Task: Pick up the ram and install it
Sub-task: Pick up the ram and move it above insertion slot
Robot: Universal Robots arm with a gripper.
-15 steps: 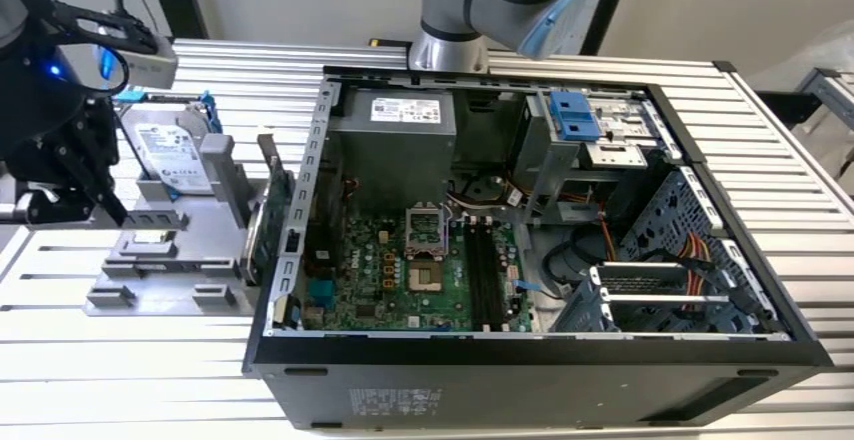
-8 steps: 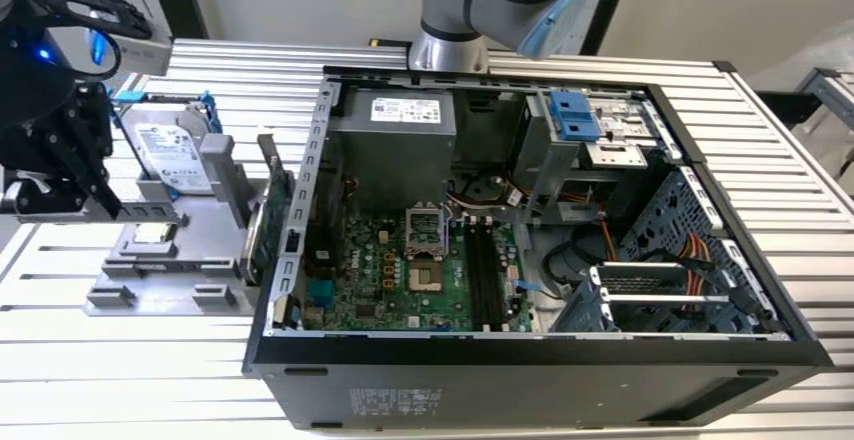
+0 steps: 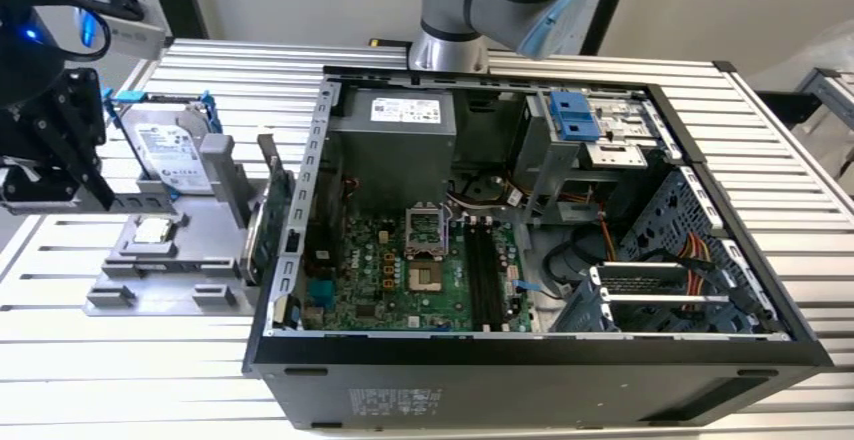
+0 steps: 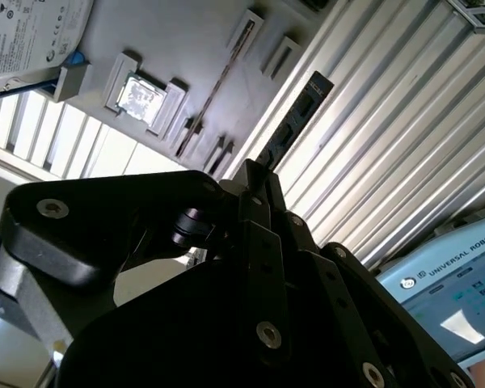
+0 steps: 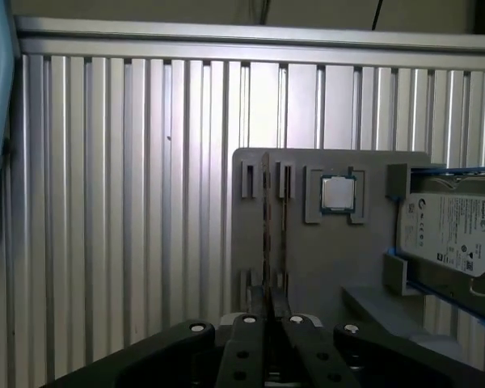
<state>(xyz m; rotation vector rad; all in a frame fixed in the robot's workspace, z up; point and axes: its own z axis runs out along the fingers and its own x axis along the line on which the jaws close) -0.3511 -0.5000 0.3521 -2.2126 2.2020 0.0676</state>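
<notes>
One step seems done: the tool (image 4: pixel 255 174) has its fingers drawn together on the ram (image 4: pixel 295 121), a thin, flat, dark stick with small chips. It is held over the ribbed metal bench (image 3: pixel 801 220), near the grey plastic holder (image 5: pixel 372 267). Installing is left: the long black slots (image 3: pixel 483 280) inside the open case (image 3: pixel 534 380) are well apart from it.

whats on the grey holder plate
A processor chip, a blue-framed hard drive and upright cards; the gripper, jaws shut on the ram, covers part of the plate.
</notes>
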